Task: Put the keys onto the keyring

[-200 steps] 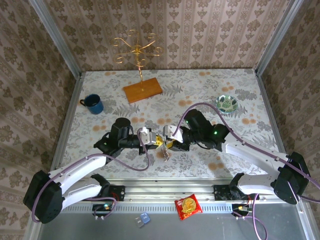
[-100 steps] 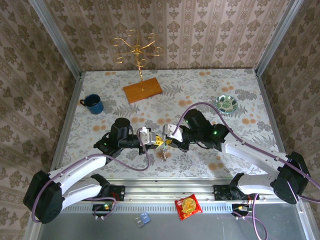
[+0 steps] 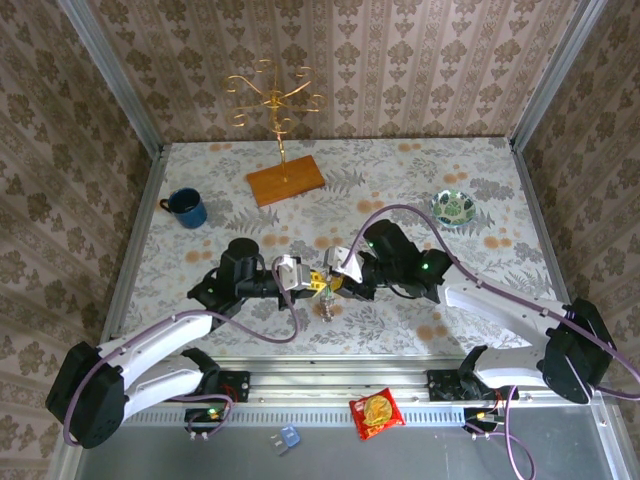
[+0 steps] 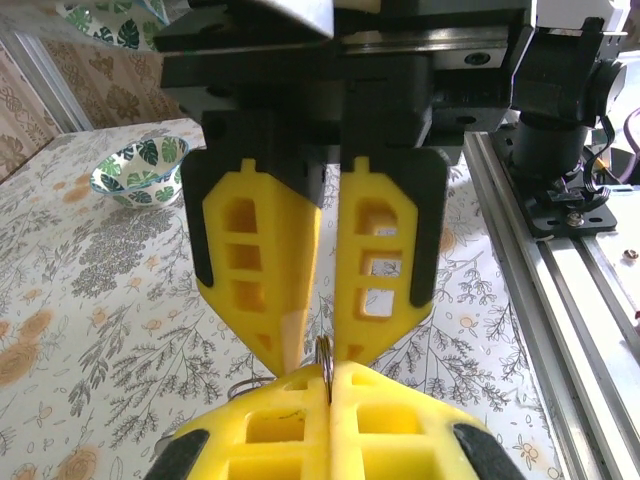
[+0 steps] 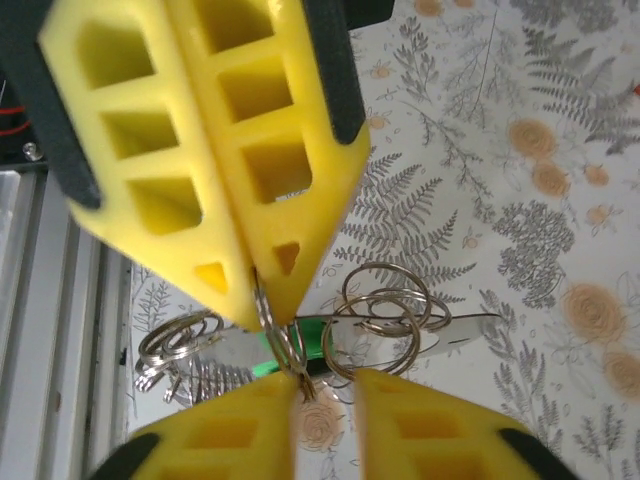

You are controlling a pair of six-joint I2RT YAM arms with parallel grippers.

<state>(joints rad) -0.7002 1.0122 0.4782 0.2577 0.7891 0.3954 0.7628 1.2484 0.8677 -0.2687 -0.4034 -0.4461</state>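
Right claw [image 3: 333, 280] nearer left claw's [image 3: 314, 283] pinched keyring [image 4: 324, 358]

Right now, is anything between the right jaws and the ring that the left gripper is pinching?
Nothing visible does. The left gripper is shut on the ring, and the right gripper faces it tip to tip, jaws slightly apart, with the ring at their gap. The green-headed key sits beyond, not between.
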